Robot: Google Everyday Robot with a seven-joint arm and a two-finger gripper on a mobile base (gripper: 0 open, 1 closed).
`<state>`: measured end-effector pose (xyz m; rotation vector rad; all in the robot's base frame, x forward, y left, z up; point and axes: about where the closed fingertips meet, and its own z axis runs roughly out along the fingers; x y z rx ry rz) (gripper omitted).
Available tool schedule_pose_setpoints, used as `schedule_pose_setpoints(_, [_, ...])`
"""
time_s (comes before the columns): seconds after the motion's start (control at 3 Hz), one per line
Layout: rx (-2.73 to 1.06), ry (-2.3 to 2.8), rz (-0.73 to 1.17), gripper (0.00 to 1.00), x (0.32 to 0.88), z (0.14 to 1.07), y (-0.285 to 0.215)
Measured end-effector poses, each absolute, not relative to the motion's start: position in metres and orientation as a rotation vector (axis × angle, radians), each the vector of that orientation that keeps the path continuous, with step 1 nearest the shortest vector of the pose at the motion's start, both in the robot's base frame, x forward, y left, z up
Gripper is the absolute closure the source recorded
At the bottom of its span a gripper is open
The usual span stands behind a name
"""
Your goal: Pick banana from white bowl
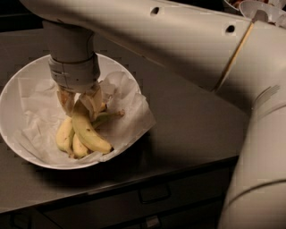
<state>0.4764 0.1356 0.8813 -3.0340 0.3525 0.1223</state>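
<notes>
The wide white bowl (18,134) lined with crumpled white paper sits on the dark counter at the left. A bunch of yellow bananas lies in it. The longest, curved banana (89,132) lies on the right of the bunch, with two shorter, paler ones (65,134) beside it. My gripper (82,100) reaches straight down into the bowl, its pale fingers around the stem end of the bunch, on the top of the long banana. One stem shows to the right of the gripper.
The dark counter (187,120) runs to a front edge with drawers (152,194) below. My large arm crosses the upper frame and fills the right side. More white bowls (263,9) show at the top right corner.
</notes>
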Motion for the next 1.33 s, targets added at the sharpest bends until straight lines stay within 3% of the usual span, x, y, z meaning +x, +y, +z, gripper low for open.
schedule_pose_setpoints(1.33, [-2.884,0.428,-0.001,1.00,0.473,0.923,0.105])
